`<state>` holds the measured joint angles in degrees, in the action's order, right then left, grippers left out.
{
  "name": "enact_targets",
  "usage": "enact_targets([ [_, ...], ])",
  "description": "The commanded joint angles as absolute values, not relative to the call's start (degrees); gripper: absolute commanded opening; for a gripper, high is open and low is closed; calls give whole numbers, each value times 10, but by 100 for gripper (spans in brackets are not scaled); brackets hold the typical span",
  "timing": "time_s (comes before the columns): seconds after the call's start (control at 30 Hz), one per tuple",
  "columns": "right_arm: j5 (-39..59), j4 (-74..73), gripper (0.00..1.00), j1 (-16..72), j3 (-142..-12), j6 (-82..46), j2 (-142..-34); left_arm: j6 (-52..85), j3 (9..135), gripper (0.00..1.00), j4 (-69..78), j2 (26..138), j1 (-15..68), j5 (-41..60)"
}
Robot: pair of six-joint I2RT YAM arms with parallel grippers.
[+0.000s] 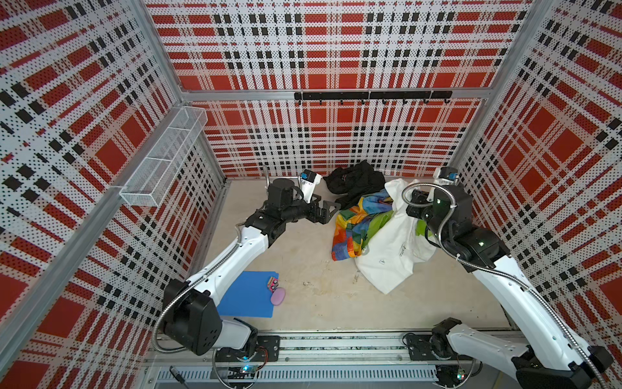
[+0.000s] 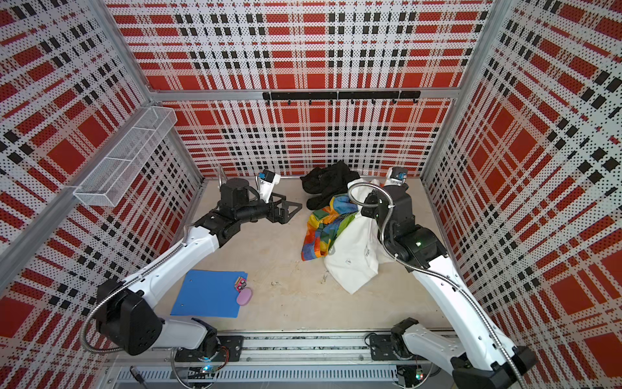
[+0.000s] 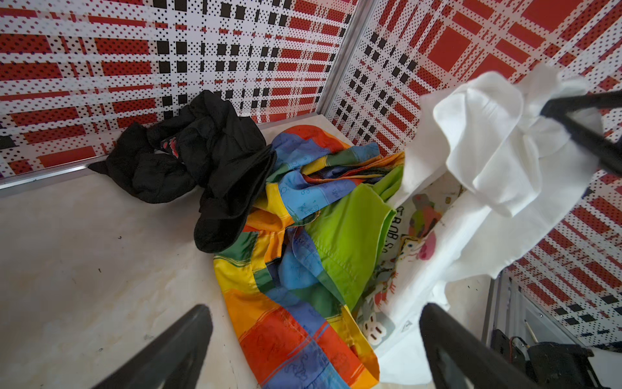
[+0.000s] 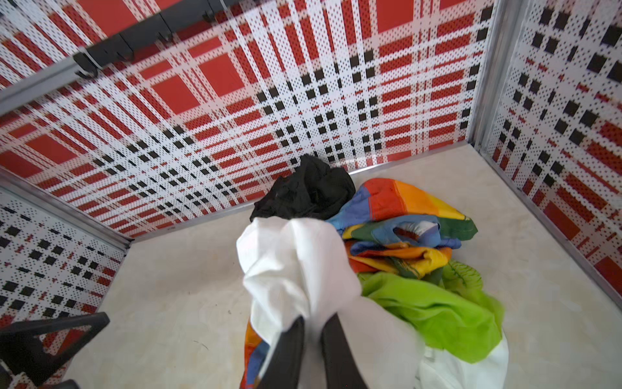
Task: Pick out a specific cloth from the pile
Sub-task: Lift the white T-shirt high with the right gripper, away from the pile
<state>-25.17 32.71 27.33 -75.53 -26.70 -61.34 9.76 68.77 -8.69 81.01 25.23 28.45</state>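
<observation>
R jaws clenched on white cloth (image 4: pixel 296 269), bunch held up over pile (image 1: pixel 356 219), centre-right in both top views; L jaws released, wide, left of pile.

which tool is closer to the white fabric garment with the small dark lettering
Right. The right tool is shut on a bunched fold of the white fabric garment. The left tool is open, across the rainbow patchwork cloth from it, not touching.
</observation>
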Motion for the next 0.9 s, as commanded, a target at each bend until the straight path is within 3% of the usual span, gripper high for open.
enact_targets([
  [0.0, -269, 269, 0, 272, -812, -241, -618, 88, 694, 99, -87, 812, 257, 281],
  [0.4, -117, 214, 0, 271, -954, -189, -669, 88, 694, 99, -84, 804, 254, 298],
  [0.57, -81, 194, 0, 272, -999, -200, -683, 130, 652, 99, 31, 774, 243, 429],
  [0.7, -45, 184, 0, 272, -1015, -216, -691, 137, 632, 99, 90, 774, 301, 446],
  [0.87, -12, 180, 0, 271, -1018, -235, -690, 139, 656, 99, 97, 814, 370, 399],
])
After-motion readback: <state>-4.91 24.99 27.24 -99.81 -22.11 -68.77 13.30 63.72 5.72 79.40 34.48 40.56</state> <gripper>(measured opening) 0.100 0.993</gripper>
